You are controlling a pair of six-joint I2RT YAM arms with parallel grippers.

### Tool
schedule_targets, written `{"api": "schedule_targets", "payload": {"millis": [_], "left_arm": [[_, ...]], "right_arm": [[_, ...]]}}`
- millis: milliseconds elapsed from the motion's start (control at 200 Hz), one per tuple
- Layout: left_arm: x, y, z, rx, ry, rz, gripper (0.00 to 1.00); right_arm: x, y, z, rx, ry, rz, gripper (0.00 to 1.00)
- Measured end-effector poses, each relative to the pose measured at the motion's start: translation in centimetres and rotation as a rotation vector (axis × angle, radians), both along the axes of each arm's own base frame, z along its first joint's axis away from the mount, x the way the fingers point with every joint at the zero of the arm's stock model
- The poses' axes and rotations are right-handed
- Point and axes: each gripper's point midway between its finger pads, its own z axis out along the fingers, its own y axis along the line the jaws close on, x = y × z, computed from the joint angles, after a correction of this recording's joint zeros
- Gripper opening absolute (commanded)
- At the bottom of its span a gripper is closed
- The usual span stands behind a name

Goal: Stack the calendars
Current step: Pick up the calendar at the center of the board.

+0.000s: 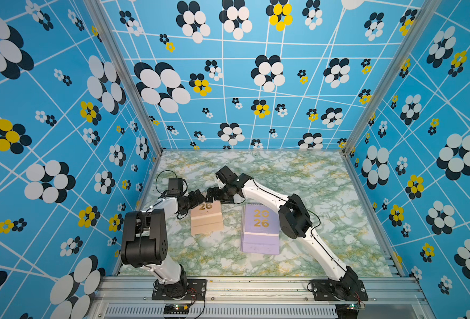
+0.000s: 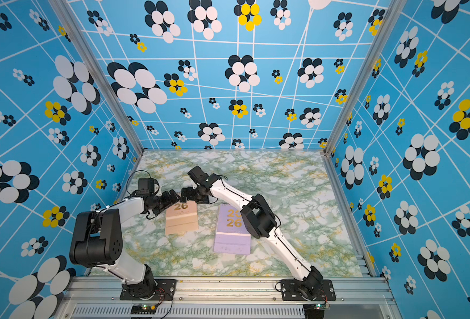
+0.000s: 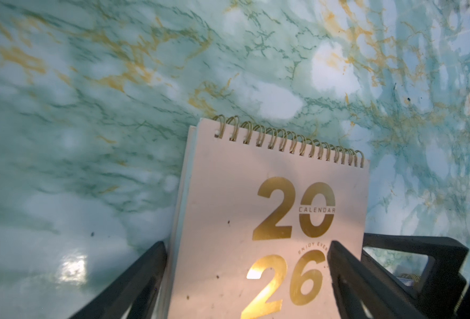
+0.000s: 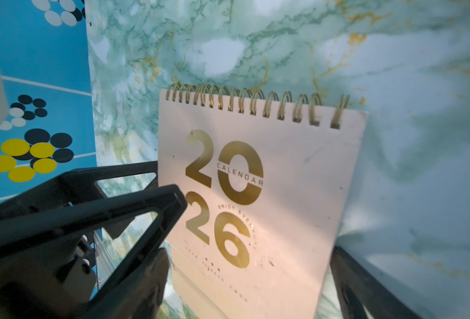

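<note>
The peach calendar (image 1: 207,221) lies flat on the tabletop (image 1: 325,179), nearer its left edge. The left gripper (image 3: 247,244) hovers over the calendar's far, spiral-bound end. It is spread wide and grasps nothing, with one finger outside the calendar's edge and the other above the cover. The right gripper (image 4: 250,250) is over the same end, equally spread and empty. A lavender calendar (image 1: 260,229) lies just beside, toward the tabletop's middle.

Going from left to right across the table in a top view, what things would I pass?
The left arm's black elbow → peach-pink calendar → lavender calendar → right arm's black elbow.
</note>
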Motion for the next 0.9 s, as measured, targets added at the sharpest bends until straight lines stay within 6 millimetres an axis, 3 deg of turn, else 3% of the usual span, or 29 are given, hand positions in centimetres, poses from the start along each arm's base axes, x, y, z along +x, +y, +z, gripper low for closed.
{"api": "schedule_targets", "payload": {"millis": [280,535,905], "left_arm": [[0.0,0.1,0.0,0.007,-0.003,-0.007,0.90],[0.1,0.1,0.0,0.005,-0.018,-0.008,0.90],[0.1,0.1,0.3,-0.026,-0.051,-0.017,0.90]], "right_arm": [[-0.3,-0.2,0.1,0.056,0.001,0.016,0.86],[-1.6,-0.8,0.4,0.081,0.019,0.039,0.79],[-2.0,-0.4,4.4,0.205,-0.043,0.052,0.72]]}}
